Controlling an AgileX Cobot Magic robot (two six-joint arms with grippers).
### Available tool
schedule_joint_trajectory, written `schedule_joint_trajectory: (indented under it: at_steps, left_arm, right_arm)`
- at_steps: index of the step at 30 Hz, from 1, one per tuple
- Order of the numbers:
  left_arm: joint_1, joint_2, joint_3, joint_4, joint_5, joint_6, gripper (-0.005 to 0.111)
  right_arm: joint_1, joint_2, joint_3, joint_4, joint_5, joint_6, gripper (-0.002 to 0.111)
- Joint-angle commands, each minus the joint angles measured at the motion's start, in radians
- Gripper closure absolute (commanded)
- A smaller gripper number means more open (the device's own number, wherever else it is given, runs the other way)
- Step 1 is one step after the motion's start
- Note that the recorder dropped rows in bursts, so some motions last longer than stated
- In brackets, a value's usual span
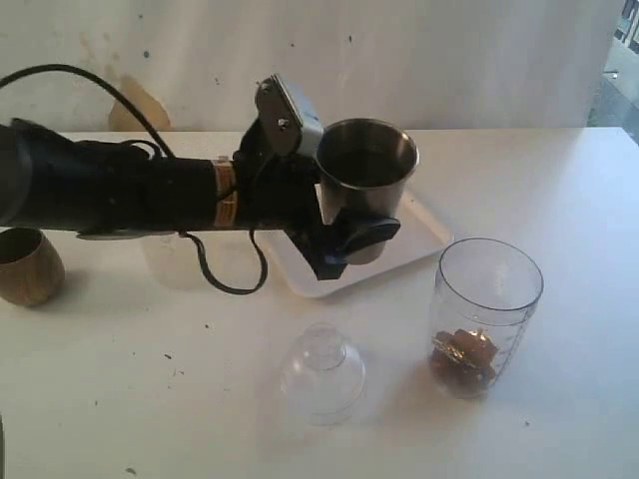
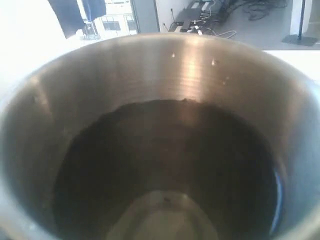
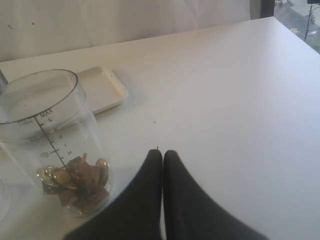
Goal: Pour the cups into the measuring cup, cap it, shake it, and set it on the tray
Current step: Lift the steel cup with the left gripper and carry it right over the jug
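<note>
Left gripper [image 1: 346, 216] clamps tapered steel tumbler [image 1: 371, 172], right gripper [image 3: 162, 156] pressed together; next pour likely means tipping over clear graduated measuring cup [image 1: 486, 314], four o'clock.

Steel tumbler [image 1: 365, 170] aloft, upright, measuring cup [image 1: 486, 311] uncapped

A broad white matte table top [image 1: 569, 180] is seen across the whole scene, marked by small dark specks and scuffs. Behind it an off-white plastered wall [image 1: 449, 60] is set, blotched by a pale brown stain [image 1: 135, 100] and a few dark spots. A strip of glazed window [image 1: 627, 40] is glimpsed at the wall's right end, and the table is lit brightly and evenly. In the left wrist view, a bright window [image 2: 107, 7] with buildings outside and a tangle of dark cables [image 2: 210, 22] on a grey floor [image 2: 260, 22] are shown.
</note>
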Motion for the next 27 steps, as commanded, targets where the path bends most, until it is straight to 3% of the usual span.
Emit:
schedule_joint_trajectory:
  at_steps: [1, 10, 27]
  left_arm:
    - [-0.036, 0.083, -0.104, -0.036, -0.018, 0.002, 0.107]
    - [-0.057, 0.178, -0.235, -0.029, -0.004, 0.002, 0.107]
    - [-0.107, 0.178, -0.312, 0.026, 0.121, 0.153, 0.107]
  right_arm:
    - [-0.005, -0.005, 0.005, -0.005, -0.002, -0.003, 0.108]
    - [-0.005, -0.005, 0.005, -0.005, -0.002, -0.003, 0.108]
    - [-0.005, -0.005, 0.005, -0.005, -0.002, -0.003, 0.108]
